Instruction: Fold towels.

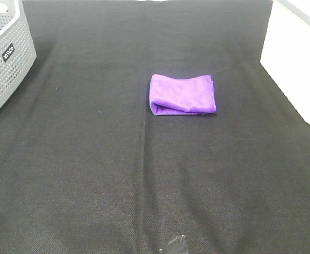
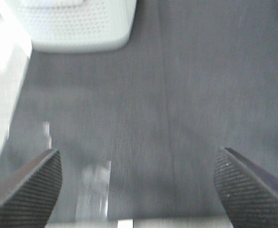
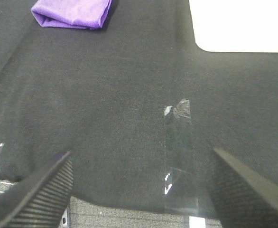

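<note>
We judged folding finished: the soft purple microfiber towel (image 1: 182,94) lay folded on the black-clothed table (image 1: 91,159); left gripper (image 2: 138,187) and right gripper (image 3: 141,187) hung released, empty, well apart from it.

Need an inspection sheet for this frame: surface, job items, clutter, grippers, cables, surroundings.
Surface: black fabric table cover, a few creases, clear tape strips at the near edge.
Job's things: bright purple microfiber towel, folded into a compact rectangle, lying near the middle, touching nothing else.
Clutter: nothing seen.
Grippers: left gripper and right gripper both hang over bare cover, jaws wide apart, empty.
Cables: nothing seen.
Surroundings: grey perforated plastic basket at far left; white box at far right.
</note>
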`<state>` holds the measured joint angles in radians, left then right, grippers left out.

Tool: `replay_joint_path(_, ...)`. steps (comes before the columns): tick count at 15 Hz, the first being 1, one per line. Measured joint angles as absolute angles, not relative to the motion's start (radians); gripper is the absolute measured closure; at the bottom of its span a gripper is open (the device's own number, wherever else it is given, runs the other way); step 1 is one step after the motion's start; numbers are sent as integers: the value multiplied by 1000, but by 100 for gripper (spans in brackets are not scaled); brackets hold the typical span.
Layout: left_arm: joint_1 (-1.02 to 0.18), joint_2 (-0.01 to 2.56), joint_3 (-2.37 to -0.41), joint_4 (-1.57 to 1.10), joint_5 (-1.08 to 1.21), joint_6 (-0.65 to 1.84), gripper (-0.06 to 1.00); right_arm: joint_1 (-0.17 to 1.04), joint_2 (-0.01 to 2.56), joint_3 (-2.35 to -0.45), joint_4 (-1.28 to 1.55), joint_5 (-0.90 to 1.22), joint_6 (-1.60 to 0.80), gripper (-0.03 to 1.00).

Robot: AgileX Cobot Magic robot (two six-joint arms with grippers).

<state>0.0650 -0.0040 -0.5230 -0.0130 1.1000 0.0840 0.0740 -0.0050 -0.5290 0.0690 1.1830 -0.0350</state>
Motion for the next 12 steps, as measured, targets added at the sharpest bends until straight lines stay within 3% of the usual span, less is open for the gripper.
replay_joint_path(12,54,-4,-518,-27,1093,51,12,74,-5,-454,58,1113,-35,22)
